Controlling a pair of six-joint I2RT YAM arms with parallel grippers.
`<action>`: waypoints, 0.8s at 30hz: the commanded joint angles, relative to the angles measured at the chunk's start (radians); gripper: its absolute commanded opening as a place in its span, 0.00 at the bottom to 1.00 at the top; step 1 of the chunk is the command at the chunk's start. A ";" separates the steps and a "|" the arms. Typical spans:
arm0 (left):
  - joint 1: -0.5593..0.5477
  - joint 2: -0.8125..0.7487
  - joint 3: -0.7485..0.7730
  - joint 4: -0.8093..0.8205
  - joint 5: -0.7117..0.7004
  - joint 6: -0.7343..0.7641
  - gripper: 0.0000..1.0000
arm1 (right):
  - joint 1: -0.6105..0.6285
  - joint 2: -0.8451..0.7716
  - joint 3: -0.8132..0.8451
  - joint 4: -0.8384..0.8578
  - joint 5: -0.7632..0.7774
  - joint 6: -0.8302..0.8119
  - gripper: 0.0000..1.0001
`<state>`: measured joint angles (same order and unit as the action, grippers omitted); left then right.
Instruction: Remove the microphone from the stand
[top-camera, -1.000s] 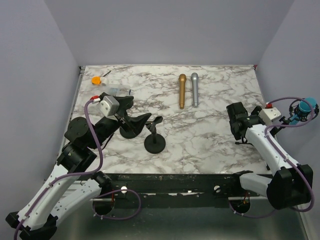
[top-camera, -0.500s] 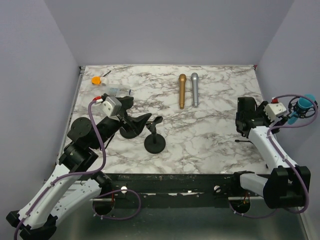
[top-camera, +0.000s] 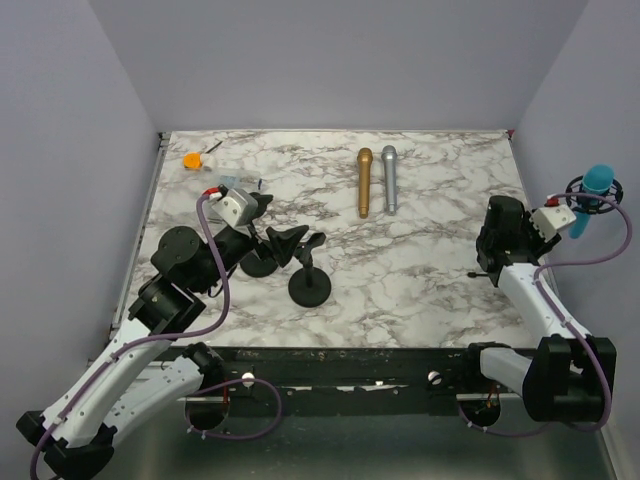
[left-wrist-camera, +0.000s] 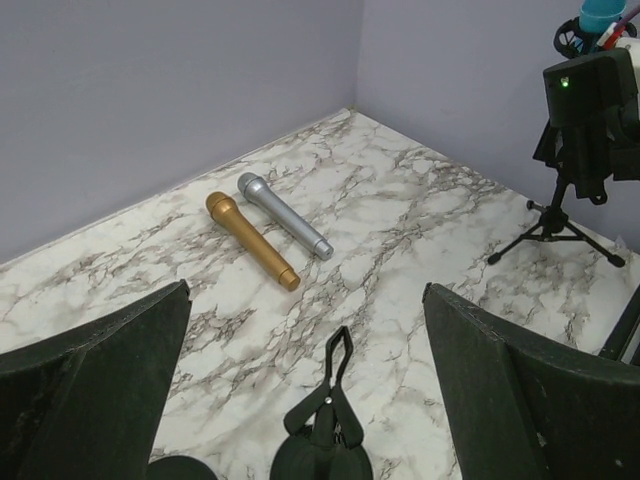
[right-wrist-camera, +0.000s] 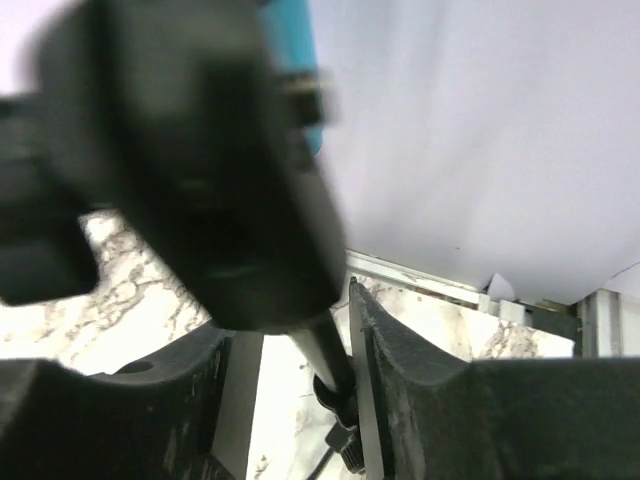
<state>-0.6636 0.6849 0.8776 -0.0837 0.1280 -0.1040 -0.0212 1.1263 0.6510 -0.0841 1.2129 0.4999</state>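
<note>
1. The marble-patterned table (top-camera: 420, 250) is white with grey veins and closed in by plain walls on three sides.
2. Near twelve o'clock lie a gold microphone (top-camera: 365, 182) and a silver microphone (top-camera: 389, 178), parallel and just beside each other, heads toward the far wall.
3. In the ten o'clock corner sits a small orange object (top-camera: 191, 160); too small to name.
4. A black round-base stand (top-camera: 309, 285) sits at seven o'clock, with a second black stand (top-camera: 262, 262) close by at eight o'clock.
5. Between three and four o'clock, a tripod stand (left-wrist-camera: 556, 225) has its legs spread on the marble.
</note>
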 joint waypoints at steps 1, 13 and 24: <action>-0.007 0.002 -0.009 0.021 -0.035 0.025 0.98 | -0.003 0.010 -0.008 0.069 -0.103 -0.024 0.37; -0.007 0.030 -0.009 0.016 -0.045 0.036 0.99 | 0.000 -0.074 -0.065 0.068 -0.304 0.021 0.19; -0.007 0.048 -0.005 0.009 -0.042 0.036 0.99 | 0.088 -0.106 -0.083 0.059 -0.424 0.037 0.09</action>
<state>-0.6636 0.7269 0.8749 -0.0837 0.1036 -0.0780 -0.0029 1.0027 0.5724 0.0036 0.9104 0.4416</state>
